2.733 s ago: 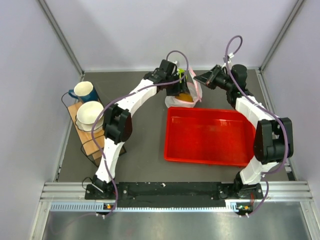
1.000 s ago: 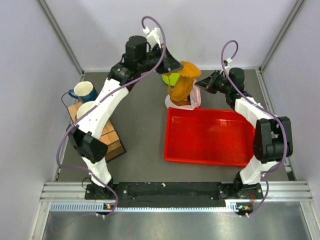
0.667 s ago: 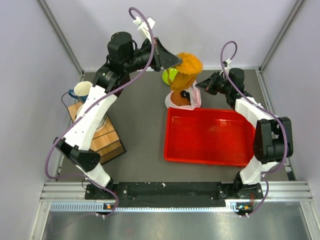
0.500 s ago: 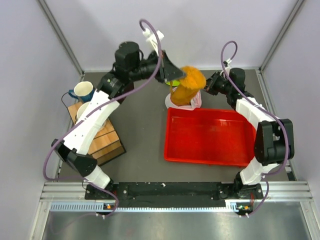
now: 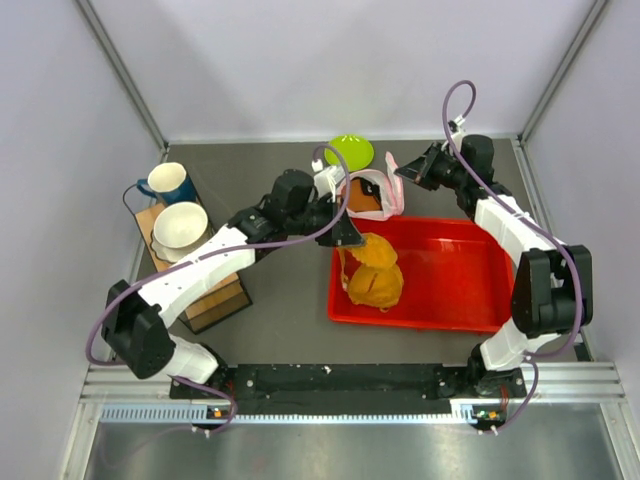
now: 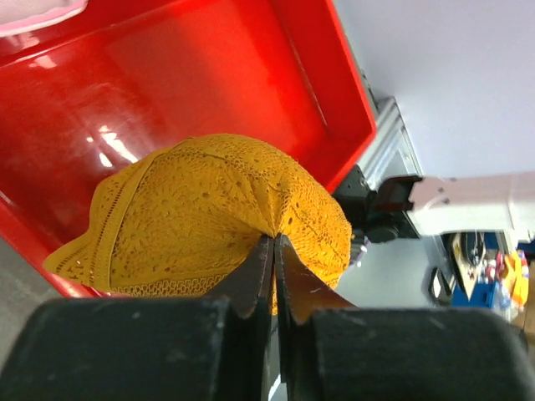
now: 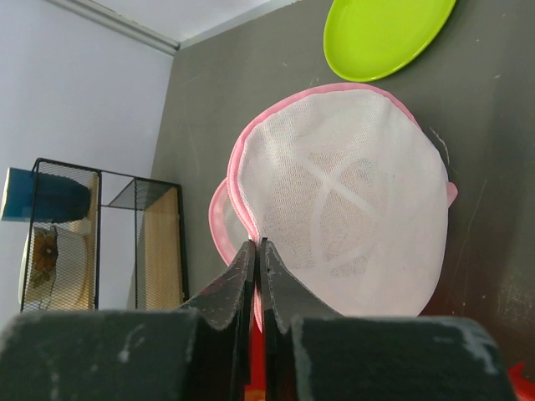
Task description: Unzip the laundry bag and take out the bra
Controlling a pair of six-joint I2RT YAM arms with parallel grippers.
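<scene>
The orange lace bra [image 5: 375, 278] hangs bunched over the left part of the red tray [image 5: 455, 285]. My left gripper [image 5: 347, 240] is just above it. In the left wrist view its jaws [image 6: 274, 240] pinch a fold of the bra [image 6: 209, 200] over the tray floor [image 6: 209, 67]. The laundry bag [image 5: 392, 195], white mesh with pink trim, stands open behind the tray, and an orange-brown patch shows in its mouth. My right gripper [image 5: 398, 170] is shut on its pink rim. The right wrist view shows the trim between the jaws [image 7: 257, 244] and the mesh dome [image 7: 351, 184] beyond.
A lime-green plate [image 5: 349, 151] lies at the back, behind the bag, also in the right wrist view [image 7: 384, 33]. On the left, a wire and wood rack [image 5: 205, 290] carries a blue mug [image 5: 168, 183] and a white cup [image 5: 180, 225].
My left arm rose from low at the back, carrying the bra forward over the red tray. My right gripper kept its hold on the bag.
</scene>
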